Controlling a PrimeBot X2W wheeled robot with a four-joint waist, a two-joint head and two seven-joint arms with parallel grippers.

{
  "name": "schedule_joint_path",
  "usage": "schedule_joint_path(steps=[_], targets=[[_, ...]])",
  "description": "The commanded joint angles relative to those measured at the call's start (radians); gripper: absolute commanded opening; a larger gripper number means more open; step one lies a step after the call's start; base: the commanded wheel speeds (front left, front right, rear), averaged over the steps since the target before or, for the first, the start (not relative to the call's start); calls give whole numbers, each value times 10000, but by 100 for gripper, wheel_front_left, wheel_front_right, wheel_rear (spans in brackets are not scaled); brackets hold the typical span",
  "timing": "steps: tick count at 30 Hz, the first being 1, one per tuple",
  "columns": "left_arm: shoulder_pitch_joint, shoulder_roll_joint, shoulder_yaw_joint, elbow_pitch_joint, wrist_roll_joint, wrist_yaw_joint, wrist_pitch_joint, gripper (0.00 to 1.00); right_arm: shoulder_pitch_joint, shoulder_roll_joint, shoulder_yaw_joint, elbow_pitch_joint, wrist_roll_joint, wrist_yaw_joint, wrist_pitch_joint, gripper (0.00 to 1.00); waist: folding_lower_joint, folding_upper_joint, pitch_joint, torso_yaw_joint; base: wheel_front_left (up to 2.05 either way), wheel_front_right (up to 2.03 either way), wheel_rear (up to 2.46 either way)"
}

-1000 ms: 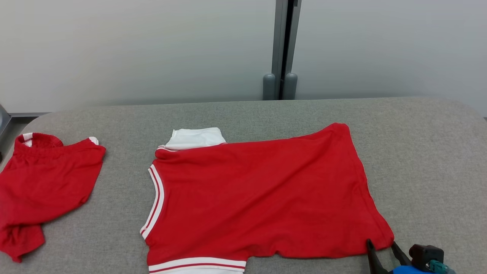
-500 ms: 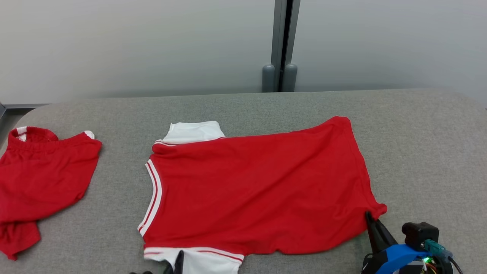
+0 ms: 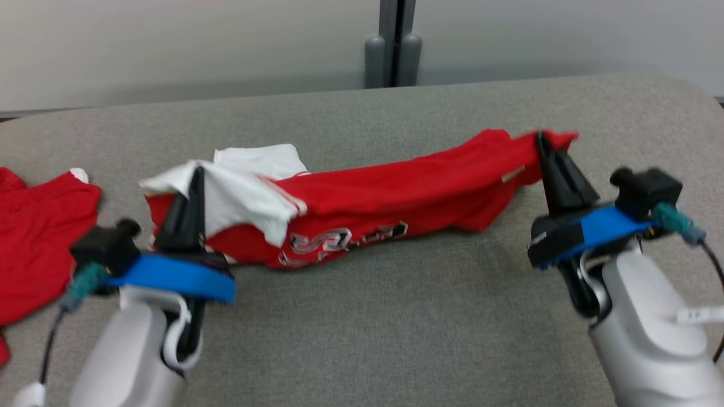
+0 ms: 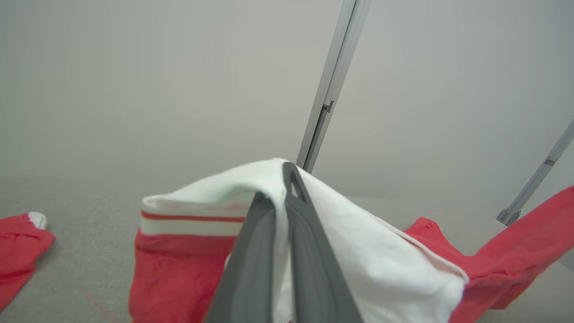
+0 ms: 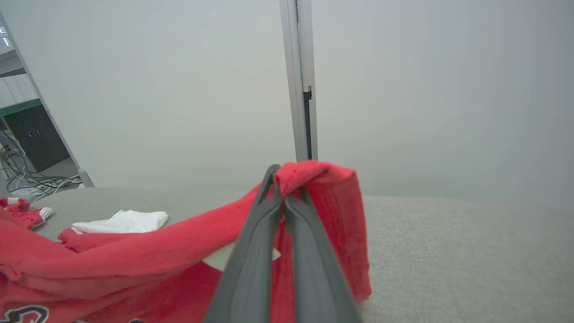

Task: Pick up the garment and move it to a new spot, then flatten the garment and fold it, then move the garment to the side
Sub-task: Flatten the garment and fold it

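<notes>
- The left gripper (image 3: 197, 171) is clamping its jaws on the white sleeve of the red garment (image 3: 396, 183).
- The right gripper (image 3: 543, 140) is pinching shut on its red corner at the right.
- The red garment is hanging stretched between them, sagging onto the grey table (image 3: 396, 328) mid-scene.
- A spare red cloth (image 3: 39, 226) is lying at the left edge.

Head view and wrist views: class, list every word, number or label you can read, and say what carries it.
Lettering on the red jersey: pale outlined characters, too blurred and creased to read.
White label on the right forearm: too blurred to read.
Nothing else written can be made out.
</notes>
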Motion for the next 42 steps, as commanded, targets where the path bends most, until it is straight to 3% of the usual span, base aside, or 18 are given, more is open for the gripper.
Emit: schedule_joint_path(steps=[1, 6, 15, 24, 28, 32, 36, 42], targets=[[-400, 127, 45, 18, -79, -11, 18, 0, -362, -41, 77, 62, 51, 1, -33, 0, -2, -3, 208, 33, 0, 0, 0], [-3296, 666, 204, 545, -683, -11, 328, 0, -3195, 22, 388, 1040, 443, 1, -32, 0, -2, -3, 1193, -223, 0, 0, 0], [-8400, 915, 130, 1857, -1206, -11, 845, 0, -8196, -124, 248, 3166, 1140, 1, -33, 0, -2, -3, 2859, -348, 0, 0, 0], [-12173, 924, -609, 3227, -1118, -11, 684, 0, -11033, -273, -313, 4158, 1232, 1, -35, 0, -2, -3, 3550, -454, 0, 0, 0], [-12585, 892, -1046, 3659, -1410, -11, 444, 0, -11058, -109, -130, 4149, 1129, 1, -33, 0, -2, -3, 3586, -488, 0, 0, 0], [-12024, 934, -1498, 3939, -1745, -11, 246, 0, -10363, -37, 55, 4125, 1296, 1, -33, 0, -2, -3, 3584, -461, 0, 0, 0], [-10998, 1055, -1700, 4084, -2118, -11, 47, 0, -9401, 58, 174, 4011, 1483, 1, -33, 0, -2, -3, 3528, -439, 0, 0, 0], [-8615, 1118, -1268, 3546, -2460, -11, -15, 0, -7289, 181, 367, 3397, 1683, 1, -33, 0, -2, -3, 3252, -392, 0, 0, 0]])
